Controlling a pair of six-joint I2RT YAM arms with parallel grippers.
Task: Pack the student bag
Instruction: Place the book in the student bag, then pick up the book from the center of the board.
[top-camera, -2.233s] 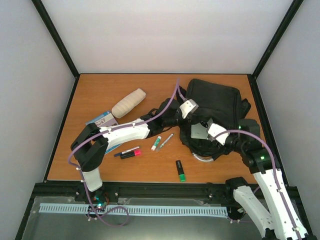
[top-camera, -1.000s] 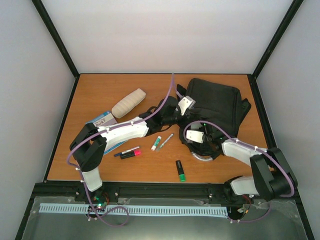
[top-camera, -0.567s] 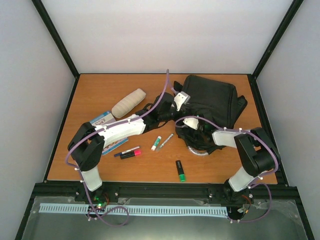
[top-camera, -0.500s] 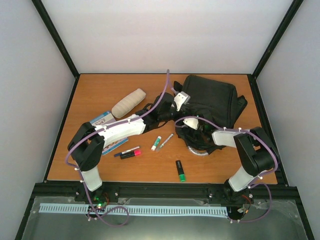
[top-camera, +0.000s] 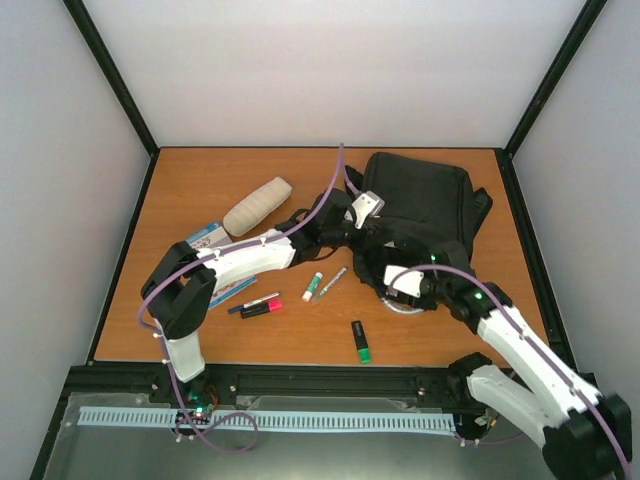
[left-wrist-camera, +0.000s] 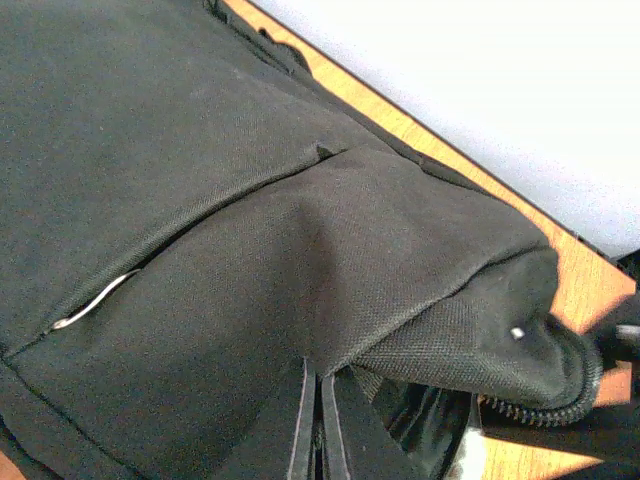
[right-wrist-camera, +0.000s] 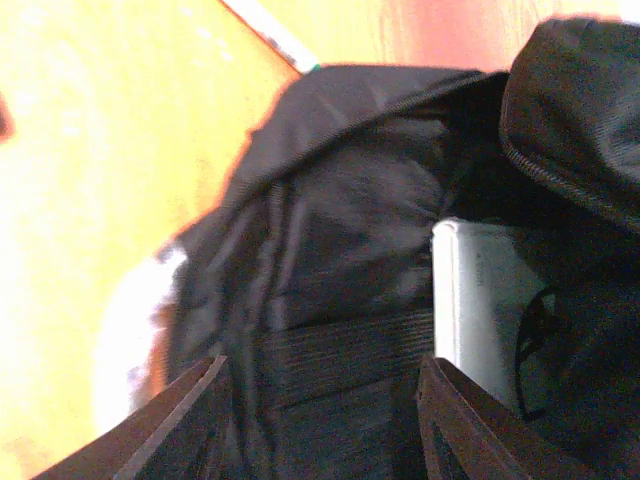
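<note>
On the wooden table (top-camera: 200, 180), left tool (left-wrist-camera: 318, 400) pinches the student bag (top-camera: 425, 195); right tool (right-wrist-camera: 322, 372) gapes empty

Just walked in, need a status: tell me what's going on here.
Two robot arms are packing the student bag. The left gripper pinches the bag's fabric beside its open mouth. The right gripper hangs open at the mouth, where a pale flat item sits inside. A cream pouch, markers and a green highlighter lie outside.

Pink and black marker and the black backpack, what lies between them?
Top view: a white green-capped stick and a slim silver pen lie side by side, short of the black fabric backpack.
</note>
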